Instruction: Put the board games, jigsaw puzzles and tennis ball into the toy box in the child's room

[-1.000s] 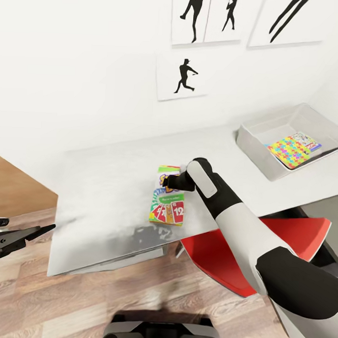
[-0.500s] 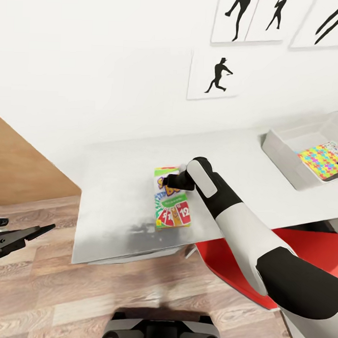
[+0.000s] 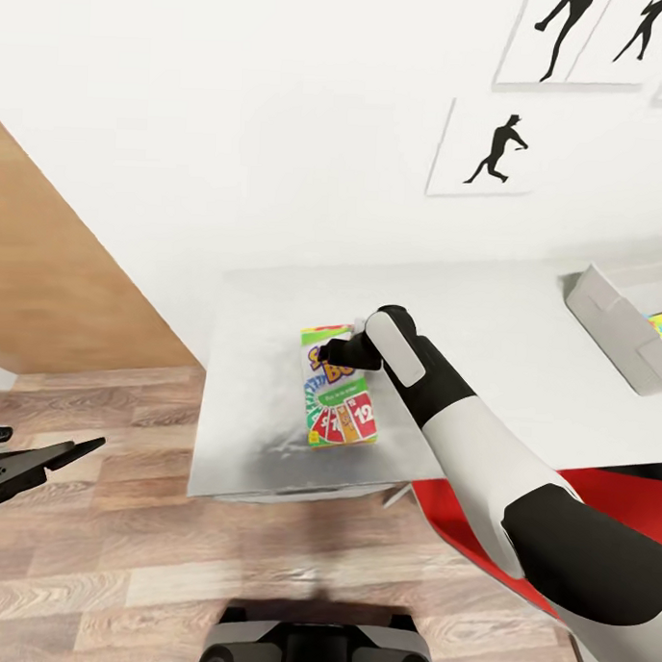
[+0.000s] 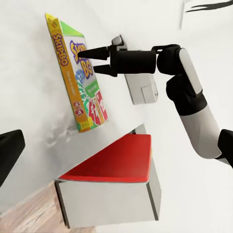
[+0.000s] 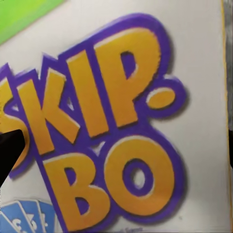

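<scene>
- Skip-Bo box [image 3: 340, 389] lies flat on the grey surface [image 3: 260, 405], near its left end.
- Right gripper [image 4: 82, 61] over it, jaws parted, tips at its lid.
- Left gripper [image 3: 71, 449] low at left; jaw state unclear.
- Toy box [image 3: 615, 329] far right.

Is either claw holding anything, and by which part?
Nothing is held: the right claw is open over the Skip-Bo box, the left claw empty.

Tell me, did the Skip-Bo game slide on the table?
Yes. The Skip-Bo game now lies nearer the table's left end and farther from the toy box, with the right gripper on it. The camera swung too.
</scene>
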